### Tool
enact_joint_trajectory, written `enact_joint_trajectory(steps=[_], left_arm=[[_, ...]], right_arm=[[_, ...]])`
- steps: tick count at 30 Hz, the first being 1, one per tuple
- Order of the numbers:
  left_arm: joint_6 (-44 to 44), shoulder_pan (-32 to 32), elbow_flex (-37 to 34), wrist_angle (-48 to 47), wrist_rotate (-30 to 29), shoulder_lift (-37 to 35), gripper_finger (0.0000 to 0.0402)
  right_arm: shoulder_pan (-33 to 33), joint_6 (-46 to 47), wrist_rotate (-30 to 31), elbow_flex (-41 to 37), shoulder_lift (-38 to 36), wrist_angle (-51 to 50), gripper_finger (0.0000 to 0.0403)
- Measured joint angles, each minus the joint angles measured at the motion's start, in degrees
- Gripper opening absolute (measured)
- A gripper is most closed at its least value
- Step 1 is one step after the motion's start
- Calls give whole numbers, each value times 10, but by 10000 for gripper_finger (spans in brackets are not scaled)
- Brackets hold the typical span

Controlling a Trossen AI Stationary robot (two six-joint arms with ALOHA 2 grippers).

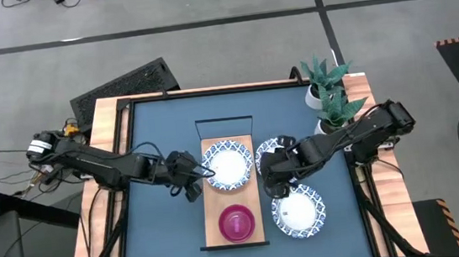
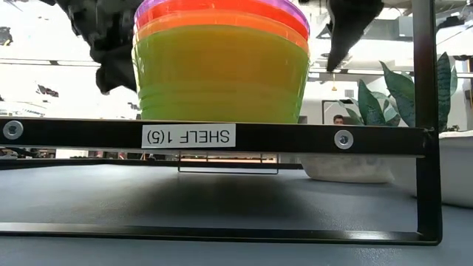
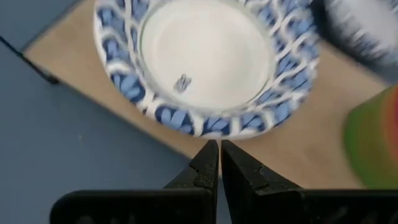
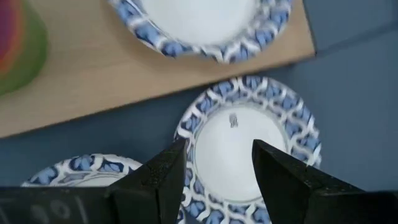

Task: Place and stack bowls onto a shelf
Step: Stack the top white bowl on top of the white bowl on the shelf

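The light-wood shelf point(image 1: 220, 201) lies in the table's middle. On its far half sits a white dish with a blue rim point(image 1: 227, 166); on its near half stands a stack of bowls, purple on top point(image 1: 237, 222) and yellow-green lowest point(image 2: 222, 81). Two more blue-rimmed dishes lie on the blue table right of the shelf, one far point(image 4: 249, 149) and one near point(image 1: 299, 209). My left gripper point(image 3: 219, 146) is shut by the left rim of the shelf dish. My right gripper point(image 4: 217, 155) hangs open above the far table dish, clear of it. My left gripper's shut fingertips point(image 3: 211, 152) stand right at the rim point(image 3: 214, 127) of the dish on the shelf, slanting down from the table's left. Whether they touch the rim I cannot tell.
Two potted plants point(image 1: 329, 93) stand at the table's far right corner. A black pad point(image 1: 124, 84) lies beyond the far left corner. The shelf's black frame point(image 2: 425, 111) rises at its near end. Bare blue tabletop point(image 1: 163, 228) lies left of the shelf.
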Motion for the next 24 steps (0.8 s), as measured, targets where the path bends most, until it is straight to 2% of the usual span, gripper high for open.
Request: enact_joint_trajectory(steps=[3, 8, 11, 16, 20, 24], left_arm=[[-2, 0, 0, 1, -8, -41, 5], [7, 0, 0, 5, -15, -117, 21], [19, 0, 0, 7, -14, -160, 45], [49, 0, 0, 9, -5, -210, 98], [53, 0, 0, 8, -8, -229, 138], [50, 0, 0, 1, -9, -232, 160]], right_arm=[[10, 40, -9, -23, 1, 1, 207], [28, 53, -58, -67, 1, 80, 208], [33, 70, -62, -88, 1, 123, 214], [30, 86, -62, -110, 1, 131, 236], [21, 87, -60, -137, 1, 134, 249], [13, 86, -46, -170, 1, 174, 250]])
